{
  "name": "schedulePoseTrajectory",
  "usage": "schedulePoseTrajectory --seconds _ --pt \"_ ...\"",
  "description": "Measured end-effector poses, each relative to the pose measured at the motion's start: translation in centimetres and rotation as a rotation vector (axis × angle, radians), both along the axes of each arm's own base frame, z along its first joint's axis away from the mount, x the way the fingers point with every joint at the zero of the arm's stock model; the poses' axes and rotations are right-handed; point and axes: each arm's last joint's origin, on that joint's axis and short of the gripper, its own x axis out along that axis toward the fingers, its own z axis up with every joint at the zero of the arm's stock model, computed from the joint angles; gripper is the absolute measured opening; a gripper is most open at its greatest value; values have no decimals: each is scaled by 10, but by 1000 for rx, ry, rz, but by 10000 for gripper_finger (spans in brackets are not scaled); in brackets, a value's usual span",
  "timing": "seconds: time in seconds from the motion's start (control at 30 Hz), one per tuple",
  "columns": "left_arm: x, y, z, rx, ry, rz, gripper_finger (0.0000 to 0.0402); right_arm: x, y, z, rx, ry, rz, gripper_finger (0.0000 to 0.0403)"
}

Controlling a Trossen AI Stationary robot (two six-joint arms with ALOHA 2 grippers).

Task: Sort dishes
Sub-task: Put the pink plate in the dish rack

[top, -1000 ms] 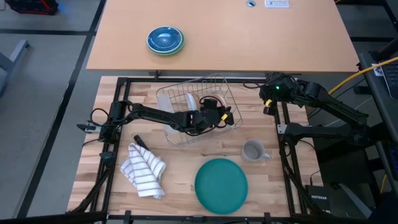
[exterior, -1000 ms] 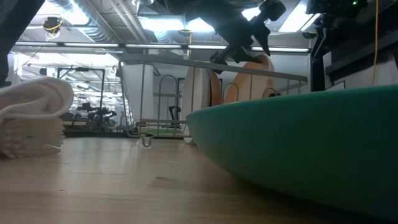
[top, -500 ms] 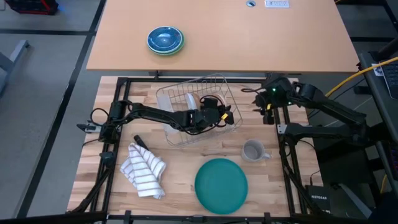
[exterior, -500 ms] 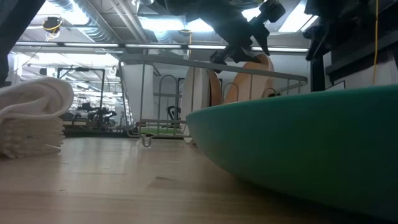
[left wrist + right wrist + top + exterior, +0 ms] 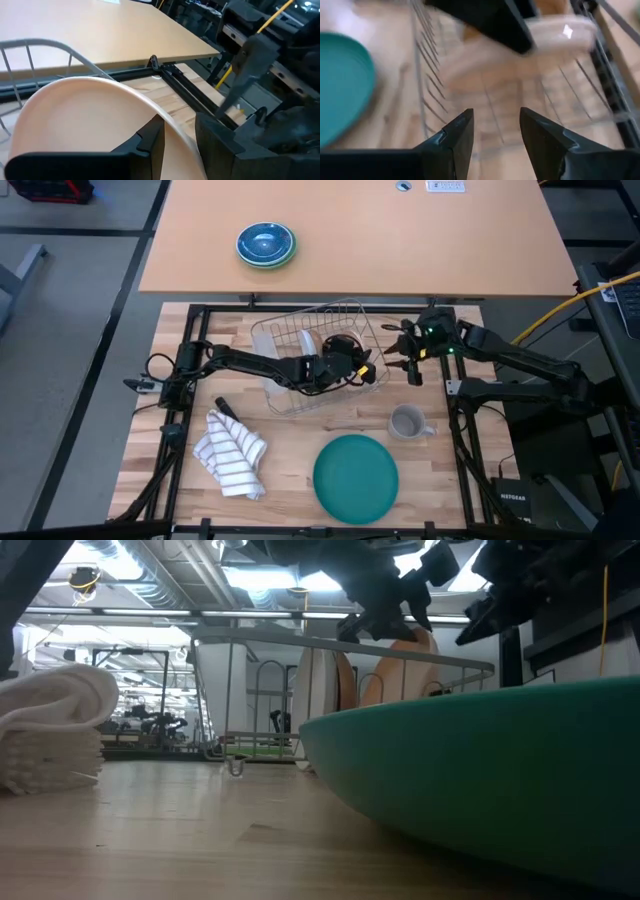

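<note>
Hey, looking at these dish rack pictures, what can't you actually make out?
- White plate: low view shows only a sliver on edge in the wire rack; the left arm hides part of it from above.
- Grey mug: low view, hidden behind the green plate.
- Right wrist view: rack contents blurred.

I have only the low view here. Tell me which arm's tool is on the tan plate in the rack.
Observer: The left tool. The left wrist view shows its fingers closed on the rim of the tan plate, which stands upright in the wire rack.
Operator: Now report where the right tool is.
Observer: The right tool is open and empty, just beside the rack's right edge, pointing toward it.
Operator: State what else is on the table near the green plate.
Observer: A grey mug stands just beyond the green plate, to its right, and a striped cloth lies to the plate's left.
</note>
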Motion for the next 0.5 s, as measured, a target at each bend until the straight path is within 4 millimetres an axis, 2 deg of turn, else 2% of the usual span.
schedulePoseTrajectory --seconds 0.3,0.5 --pt "0 0 0 83 77 -25 98 10 -5 -15 81 -137 -103 165" --pt "0 0 -1 133 132 -42 98 14 -8 -26 105 -119 -126 165"
